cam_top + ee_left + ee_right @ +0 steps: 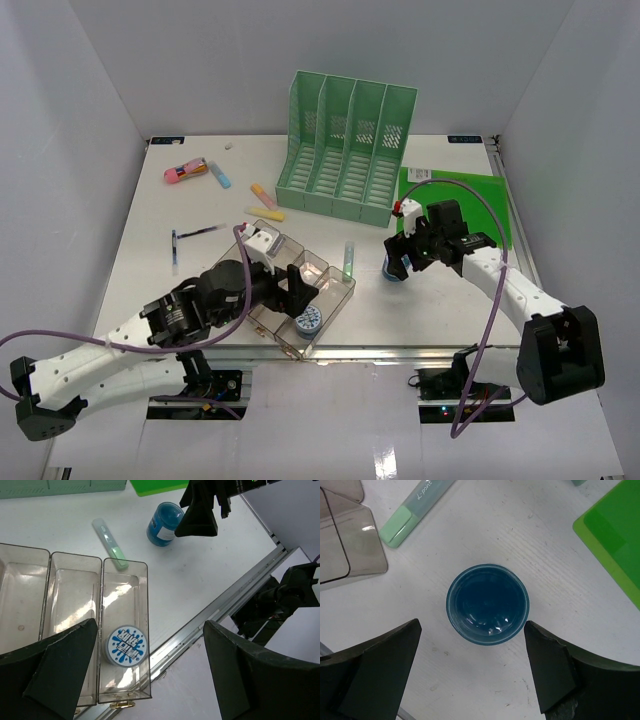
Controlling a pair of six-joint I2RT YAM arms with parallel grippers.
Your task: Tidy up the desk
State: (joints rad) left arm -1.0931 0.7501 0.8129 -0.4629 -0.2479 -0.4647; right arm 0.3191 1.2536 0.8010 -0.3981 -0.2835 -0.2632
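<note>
Left wrist view has the left claw (150, 625) spread wide and empty above the clear tray (67, 610), whose end compartment holds a round tin (125, 645). The right claw (472, 624) gapes wide too, its 2 fingers flanking a blue jar (487, 604), apparently lidless, without touching it. The white surface (400, 310) stretches from the arms' bases to the back wall, with a green file rack (345, 150) near its rear.

I'm seeing bright, even overhead light washing the white bench (160, 270), shadows falling soft. Glare is glinting off the tray (148, 630) and jar (487, 605); the right gripper (472, 624) is looking slightly blurred.
</note>
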